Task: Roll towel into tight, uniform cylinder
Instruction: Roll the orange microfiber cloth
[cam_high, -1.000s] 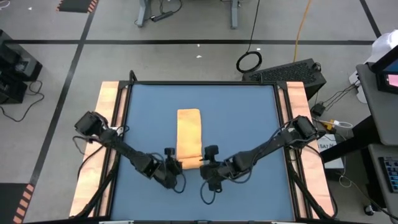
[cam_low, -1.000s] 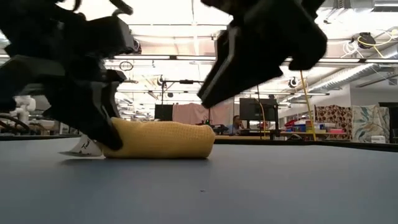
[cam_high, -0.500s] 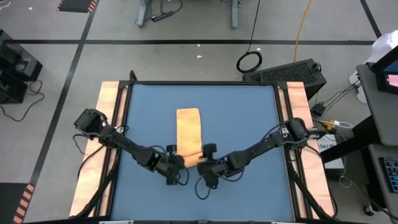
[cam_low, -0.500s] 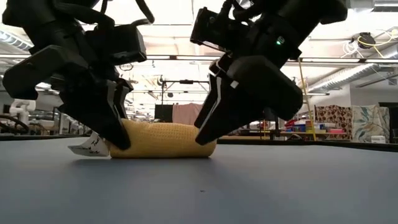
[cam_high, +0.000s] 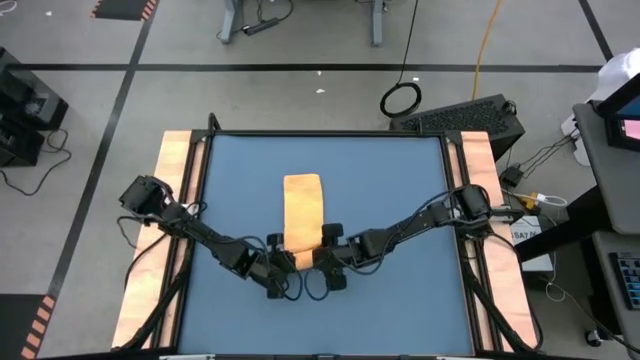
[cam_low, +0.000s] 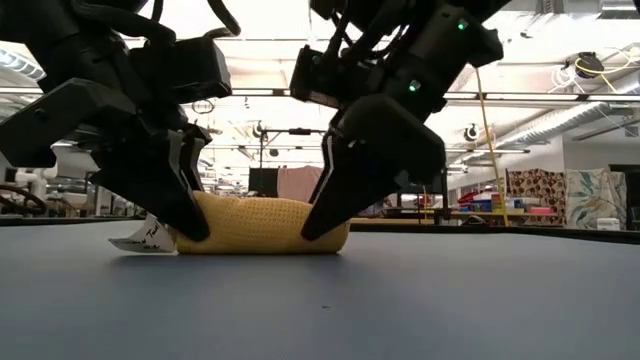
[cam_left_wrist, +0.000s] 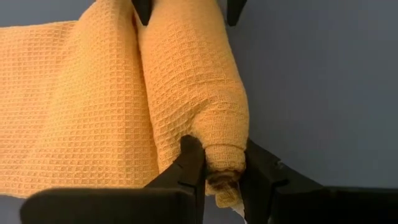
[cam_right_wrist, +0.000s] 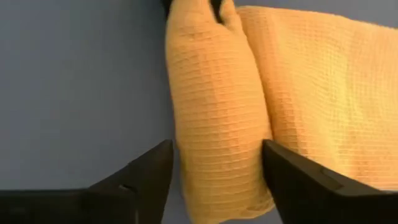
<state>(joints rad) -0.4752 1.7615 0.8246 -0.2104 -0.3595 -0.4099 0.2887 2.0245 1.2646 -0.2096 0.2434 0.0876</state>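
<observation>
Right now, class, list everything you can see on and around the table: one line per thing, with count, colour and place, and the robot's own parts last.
towel: one, orange-yellow, middle of the table, its near end rolled up, the rest lying flat.
white tag: one, white, at the roll's end by the left claw, lying on the table.
table: one, blue top with wooden side strips.
cable loop: one, black, on the floor beyond the table.
left claw: one, dark, closed on one end of the roll.
right claw: one, dark, fingers astride the roll's other end, a gap still showing on one side.
</observation>
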